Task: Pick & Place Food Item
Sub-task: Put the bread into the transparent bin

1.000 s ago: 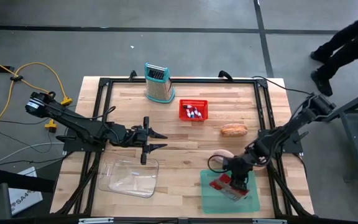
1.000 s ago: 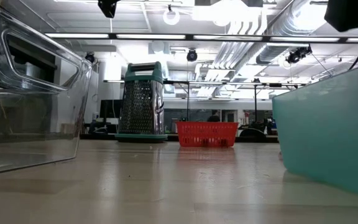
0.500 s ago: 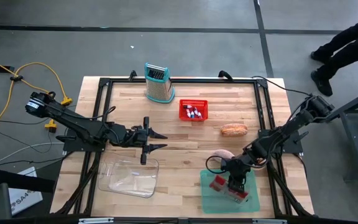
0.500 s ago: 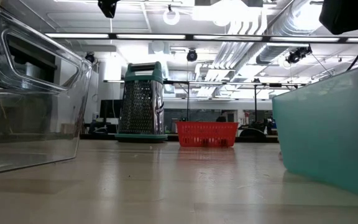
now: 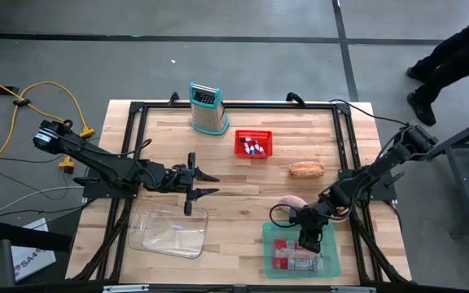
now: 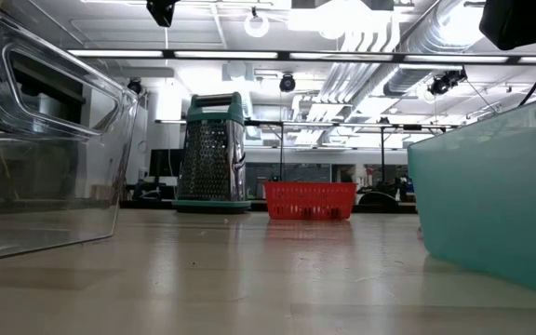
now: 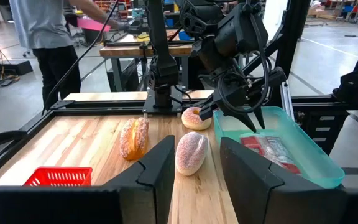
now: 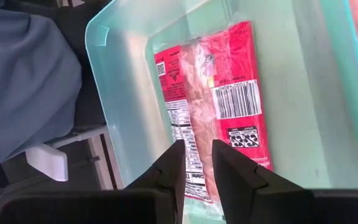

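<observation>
Right gripper (image 5: 308, 242) hangs over the near-right teal plastic bin (image 5: 330, 260), jaws slightly parted, gripping nothing. The red crinkly food packet (image 8: 219, 106) lies flat inside the bin, barcode readable only in the right wrist view. Left gripper (image 5: 208, 183) waits mid-left, fingers apart, empty. Only the left wrist view shows three sugared pastries (image 7: 191, 152) clearly. Farther: red mesh basket (image 5: 253, 144), metal grater (image 5: 207, 108).

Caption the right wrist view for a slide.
Red snack packet lying flat in the teal bin, right end effector just above it.
</observation>
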Robot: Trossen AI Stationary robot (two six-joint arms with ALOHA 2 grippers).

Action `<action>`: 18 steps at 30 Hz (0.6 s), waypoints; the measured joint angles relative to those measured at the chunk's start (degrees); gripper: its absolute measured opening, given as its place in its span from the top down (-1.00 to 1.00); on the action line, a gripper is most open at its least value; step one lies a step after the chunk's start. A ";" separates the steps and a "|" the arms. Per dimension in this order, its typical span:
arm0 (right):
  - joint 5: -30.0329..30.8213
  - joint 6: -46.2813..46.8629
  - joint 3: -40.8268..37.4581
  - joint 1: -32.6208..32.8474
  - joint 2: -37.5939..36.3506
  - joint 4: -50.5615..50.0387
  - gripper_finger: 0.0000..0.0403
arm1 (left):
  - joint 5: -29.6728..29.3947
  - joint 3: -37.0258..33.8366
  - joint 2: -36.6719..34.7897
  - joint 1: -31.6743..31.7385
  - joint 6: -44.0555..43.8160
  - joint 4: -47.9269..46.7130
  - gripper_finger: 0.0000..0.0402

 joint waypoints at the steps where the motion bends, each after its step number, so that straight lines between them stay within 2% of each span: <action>1: 0.01 0.00 0.00 0.00 0.00 -0.02 0.66 | 0.00 0.00 0.00 0.00 0.00 0.00 0.38; 10: -0.02 -0.17 0.00 -0.03 -0.02 -0.02 0.66 | -0.02 0.00 0.00 0.01 0.00 0.00 0.38; 18: -0.01 -6.10 0.00 -2.71 -1.41 0.71 0.66 | -0.04 0.00 0.00 0.00 -0.01 0.00 0.38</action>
